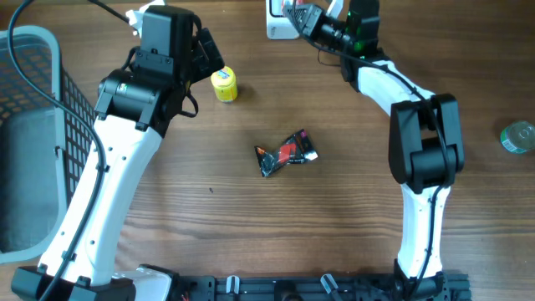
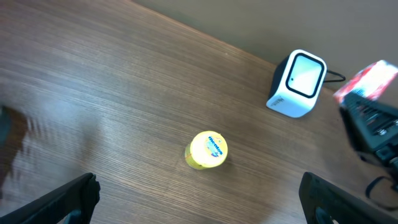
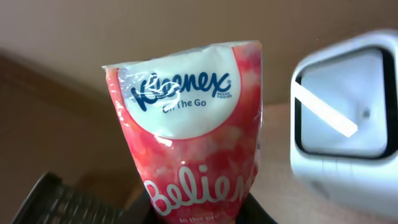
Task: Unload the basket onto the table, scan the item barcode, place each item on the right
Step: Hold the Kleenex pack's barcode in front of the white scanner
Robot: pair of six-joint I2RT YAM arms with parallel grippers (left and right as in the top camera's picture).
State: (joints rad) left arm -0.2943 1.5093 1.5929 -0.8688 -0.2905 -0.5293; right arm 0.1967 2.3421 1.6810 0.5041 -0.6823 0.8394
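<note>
My right gripper (image 3: 199, 214) is shut on a pink and white Kleenex tissue pack (image 3: 193, 124), held upright just right of the white barcode scanner (image 3: 348, 118). From overhead, the pack (image 1: 292, 10) and right gripper (image 1: 311, 21) sit at the table's far edge, next to the scanner (image 1: 278, 21). My left gripper (image 1: 205, 54) stands open with nothing in it, above the table near a yellow jar (image 1: 224, 84). In the left wrist view the jar (image 2: 207, 150) lies ahead of the wide-apart fingers (image 2: 68, 199), with the scanner (image 2: 298, 83) and pack (image 2: 367, 81) beyond.
A black and red snack packet (image 1: 287, 153) lies mid-table. A grey wire basket (image 1: 33, 125) stands at the left edge. A round clear lid (image 1: 518, 136) sits at the far right.
</note>
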